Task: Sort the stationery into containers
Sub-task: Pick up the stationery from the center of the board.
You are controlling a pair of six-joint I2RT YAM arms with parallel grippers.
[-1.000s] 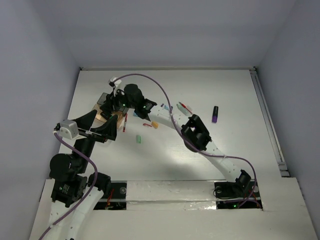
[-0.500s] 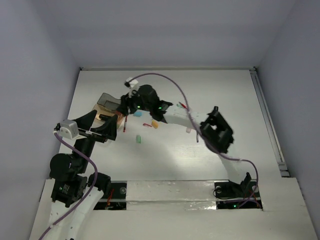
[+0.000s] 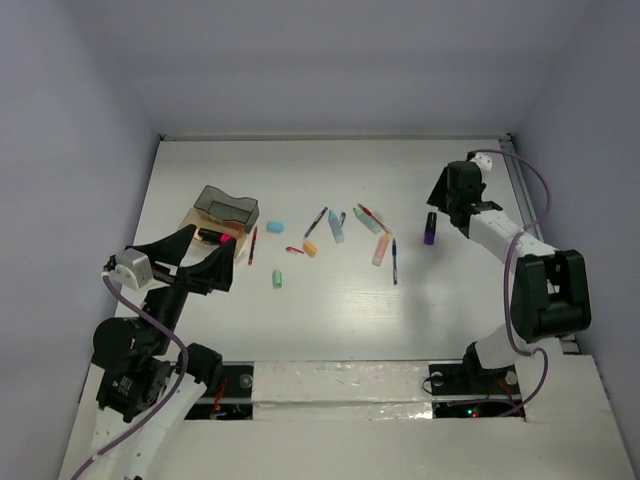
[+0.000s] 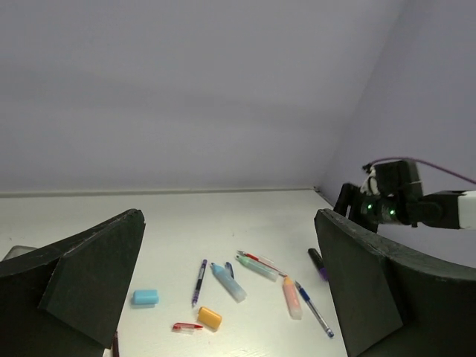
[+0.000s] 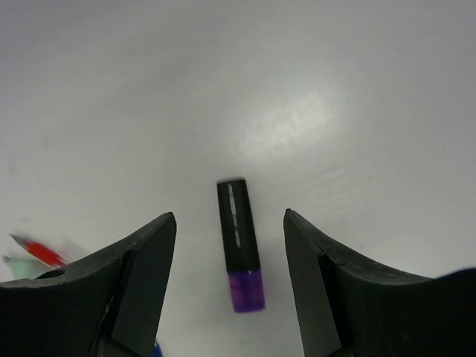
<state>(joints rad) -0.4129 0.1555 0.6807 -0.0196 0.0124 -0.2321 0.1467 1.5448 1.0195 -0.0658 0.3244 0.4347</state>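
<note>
Stationery lies loose on the tabletop [image 3: 330, 320], in a band across the middle: pale-blue eraser [image 3: 275, 227], red pen [image 3: 251, 245], orange cap [image 3: 310, 248], mint eraser [image 3: 277, 280], pale-blue highlighter [image 3: 336, 226], green highlighter [image 3: 364, 220], peach highlighter [image 3: 380, 250], blue pen [image 3: 393, 261]. Black marker [image 5: 239, 249] with a purple end lies apart at the right end of the band. Containers [image 3: 228, 207] at the far left: a clear-grey box joined to a tan part [image 3: 203, 232]. Pink item [image 3: 224, 238] at the tan part's near edge; in it or beside it, cannot tell. Right gripper [image 5: 229, 223] hovers over the black marker, jaws apart on either side of it, not touching, nothing held. Left gripper [image 3: 192, 256] is high above the table, on the near side of the containers, jaws spread wide, empty.
</note>
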